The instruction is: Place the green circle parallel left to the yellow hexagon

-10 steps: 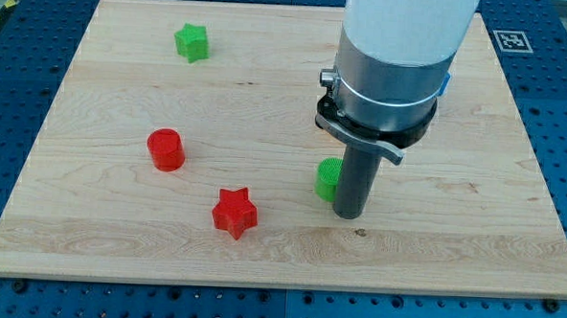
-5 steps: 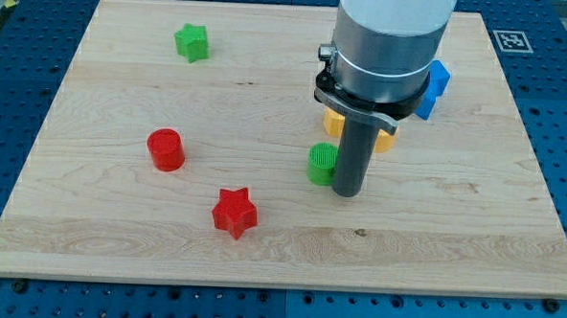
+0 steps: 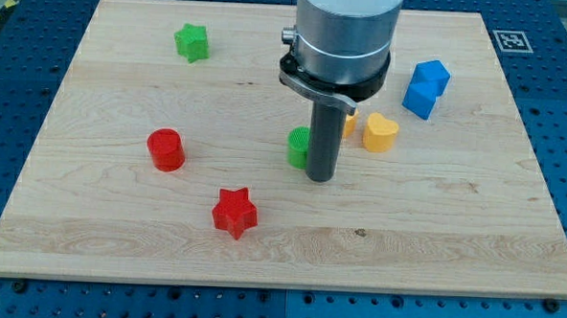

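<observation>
The green circle sits near the board's middle, partly hidden by my rod. My tip rests on the board just right of it and a little toward the view's bottom, touching or nearly touching it. The yellow hexagon is mostly hidden behind the rod, just up and right of the green circle. A yellow heart lies right of the hexagon.
A blue block lies at the upper right. A green star is at the upper left, a red cylinder at the left, a red star below the middle. The wooden board sits on a blue perforated table.
My tip has moved left and toward the view's top, pushing the green circle the same way. The yellow blocks and the blue block came into view from behind the arm.
</observation>
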Controlling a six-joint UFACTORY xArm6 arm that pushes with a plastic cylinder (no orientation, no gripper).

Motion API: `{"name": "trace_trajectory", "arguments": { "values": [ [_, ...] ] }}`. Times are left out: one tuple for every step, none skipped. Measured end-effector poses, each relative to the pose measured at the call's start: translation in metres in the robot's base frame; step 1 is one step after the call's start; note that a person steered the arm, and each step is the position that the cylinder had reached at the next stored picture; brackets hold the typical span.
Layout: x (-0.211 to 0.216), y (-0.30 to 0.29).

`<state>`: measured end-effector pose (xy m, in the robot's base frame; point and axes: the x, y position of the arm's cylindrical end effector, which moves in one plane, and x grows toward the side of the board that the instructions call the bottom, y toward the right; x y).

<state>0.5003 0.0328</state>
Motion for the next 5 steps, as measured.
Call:
{"name": "trace_trajectory", "arguments": {
  "values": [
    [-0.001, -0.006],
    [-0.011, -0.004],
    [-0.012, -0.001],
    [-0.026, -0.005],
    [-0.033, -0.005]
  ]
}}
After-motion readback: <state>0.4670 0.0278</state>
